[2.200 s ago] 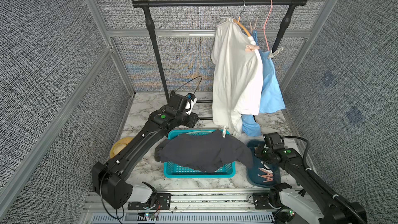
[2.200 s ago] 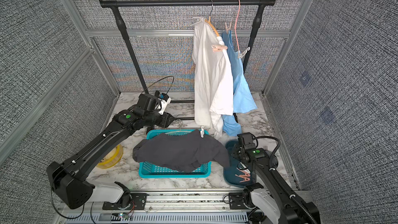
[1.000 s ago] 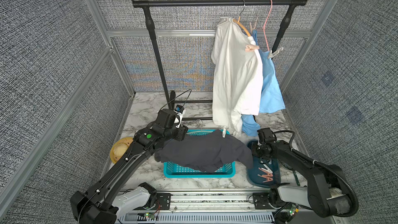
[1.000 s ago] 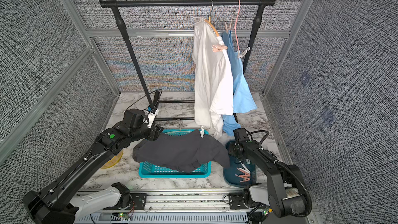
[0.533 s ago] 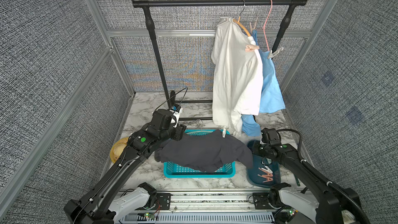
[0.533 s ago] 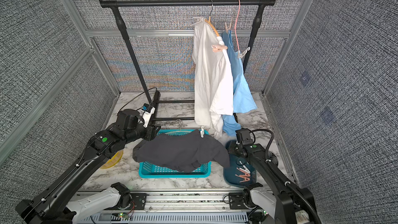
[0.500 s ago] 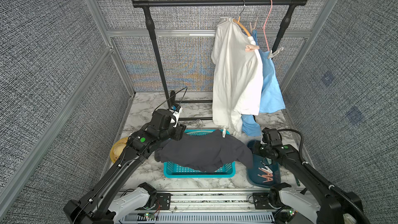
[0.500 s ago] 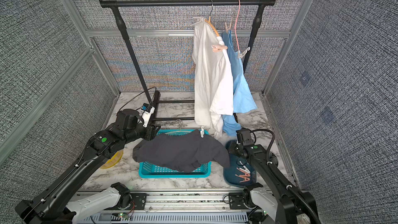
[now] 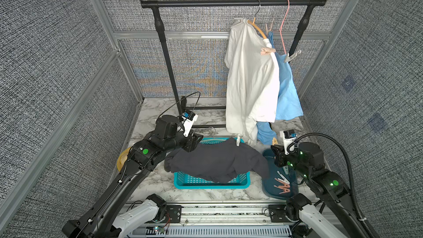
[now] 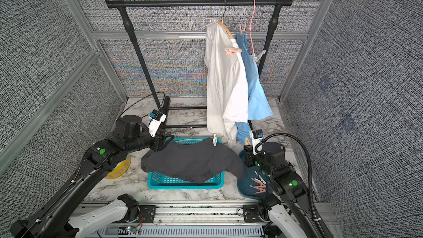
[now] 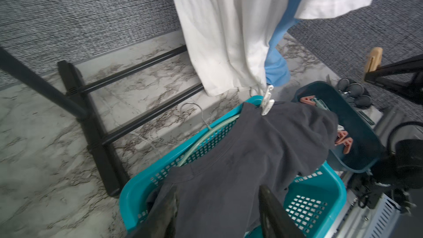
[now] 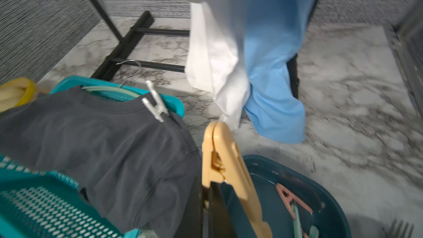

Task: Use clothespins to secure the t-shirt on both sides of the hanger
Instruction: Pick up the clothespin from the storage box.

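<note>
**Right hand now on a pin, left arm back at the basket**

Right hand [image 12: 209, 200] has closed on a beige clothespin [image 12: 219, 156] over the dark teal tray [image 9: 270, 191] at the front-right corner of the marble bench [image 9: 160, 186]. The pin is a smooth plastic wedge, its long axis in line with the fingers and its nose toward the back edge.

Left hand [image 11: 219, 214] has pulled back from the rack [image 9: 229, 2]. Its fingers are apart, astride the creased dark grey t-shirt [image 9: 217, 161] draped over the teal mesh basket [image 9: 210, 180].

A white clothespin [image 9: 238, 140] is clipped on the shirt's shoulder by the pale green hanger [image 11: 206, 138].
</note>
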